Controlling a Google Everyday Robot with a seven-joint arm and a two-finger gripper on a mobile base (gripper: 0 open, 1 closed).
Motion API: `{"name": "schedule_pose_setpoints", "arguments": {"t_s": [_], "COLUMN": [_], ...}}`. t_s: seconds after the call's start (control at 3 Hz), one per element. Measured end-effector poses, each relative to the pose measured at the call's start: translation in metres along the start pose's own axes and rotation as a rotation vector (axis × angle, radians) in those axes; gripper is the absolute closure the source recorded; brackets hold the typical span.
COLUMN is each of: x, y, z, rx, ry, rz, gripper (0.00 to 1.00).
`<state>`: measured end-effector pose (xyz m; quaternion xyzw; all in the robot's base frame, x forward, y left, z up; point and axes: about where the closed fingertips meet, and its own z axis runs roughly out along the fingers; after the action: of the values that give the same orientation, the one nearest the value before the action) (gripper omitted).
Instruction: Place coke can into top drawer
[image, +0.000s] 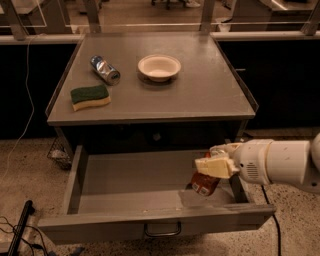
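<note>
The top drawer (125, 177) is pulled wide open below the cabinet top, its curved handle (162, 231) on the front. My gripper (214, 167) comes in from the right on a white arm and is shut on the coke can (203, 183), a red can with white lettering. The can hangs tilted over the drawer's right part, well above the drawer floor. Its upper end is hidden by my fingers.
On the cabinet top (210, 95) lie a silver-and-blue can (105, 70) on its side, a green-and-yellow sponge (90, 97) and a white bowl (159, 67). A black cable (20, 227) lies on the floor at the left.
</note>
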<state>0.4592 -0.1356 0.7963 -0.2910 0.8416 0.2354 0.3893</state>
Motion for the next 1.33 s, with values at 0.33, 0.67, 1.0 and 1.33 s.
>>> {"name": "schedule_pose_setpoints", "arguments": {"t_s": [0.33,0.67,1.0,1.33], "x": [0.016,0.016,0.008,0.006], "y": [0.011,0.009,0.002,-0.011], "z": [0.026,0.070,0.114,0.142], "rx": [-0.022,-0.028,-0.025,-0.008], "ry": [0.025,0.032,0.031,0.020], "rz": [-0.022,-0.066,-0.106,-0.121], "gripper": [1.00,1.00,1.00,1.00]}}
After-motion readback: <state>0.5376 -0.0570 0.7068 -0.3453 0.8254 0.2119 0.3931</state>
